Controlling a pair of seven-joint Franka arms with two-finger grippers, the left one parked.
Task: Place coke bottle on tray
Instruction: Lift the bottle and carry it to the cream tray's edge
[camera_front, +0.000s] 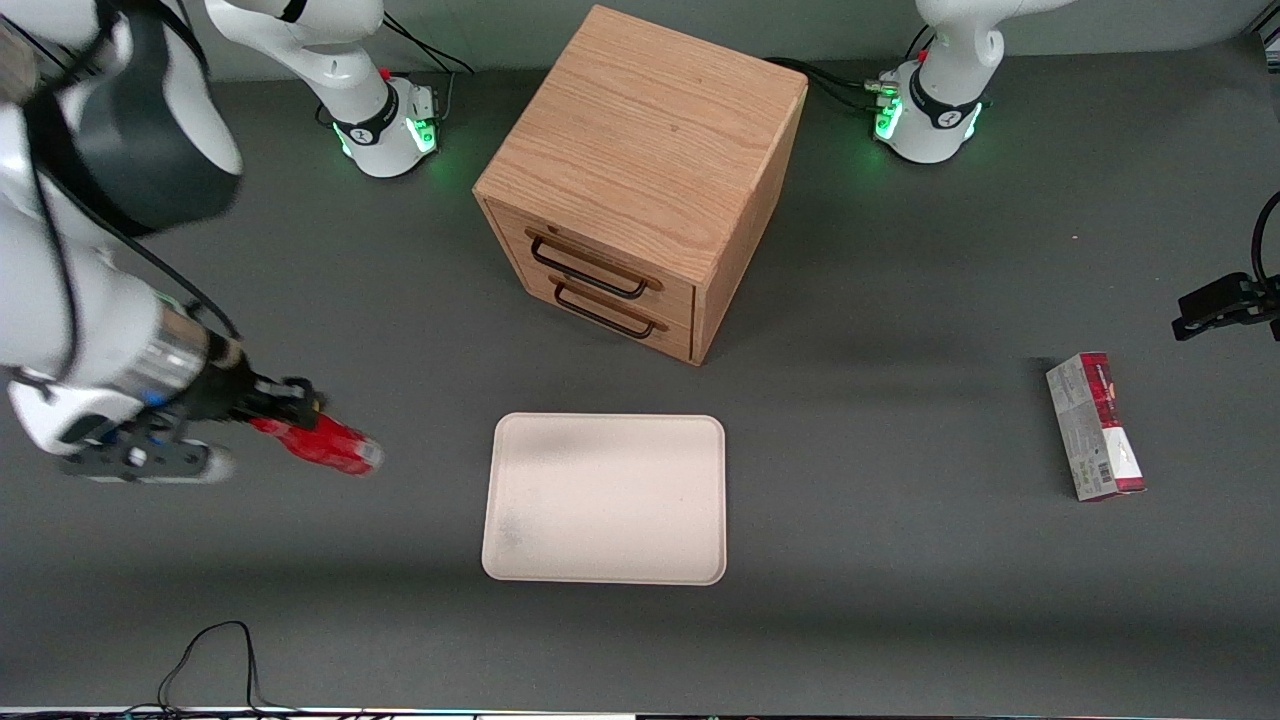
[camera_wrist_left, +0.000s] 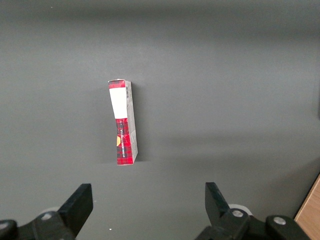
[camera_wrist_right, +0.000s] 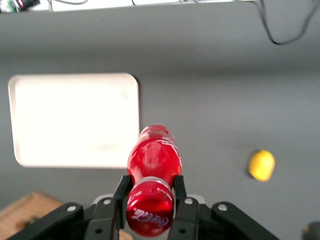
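1. The gripper (camera_front: 300, 405) is up above the grey table (camera_front: 900, 600), toward the working arm's end, off to the side of the tray (camera_front: 606, 497).
2. Its two black fingers (camera_wrist_right: 120, 192) are squeezed tight on the coke bottle (camera_front: 322, 444), one on each side, up near the cap end.
3. The bottle is red and shiny. It hangs almost upright in the grip, with its bottom end pointing down at the table (in the wrist camera you look right at the red cap (camera_wrist_right: 149, 210) with white writing on it).
4. The bottle is not on the tray. It hangs in the air over bare table, near the tray's short edge but apart from it.
5. The tray is cream-white with round corners and a low rim. It lies flat in front of the wooden cabinet (camera_front: 640, 180), nearer to the front camera than the cabinet is. There is a faint grey smudge close to one of its corners.
6. The cabinet has two drawers, and each has a dark handle (camera_front: 588, 268). Both drawers look closed.
7. A small yellow lemon (camera_wrist_right: 261, 165) sits on the table near the gripper, well apart from the tray.
8. A red-and-grey carton (camera_front: 1094, 427) lies flat toward the parked arm's end of the table, far from the tray.
9. A black cable (camera_front: 215, 655) curls on the table close to the front camera.
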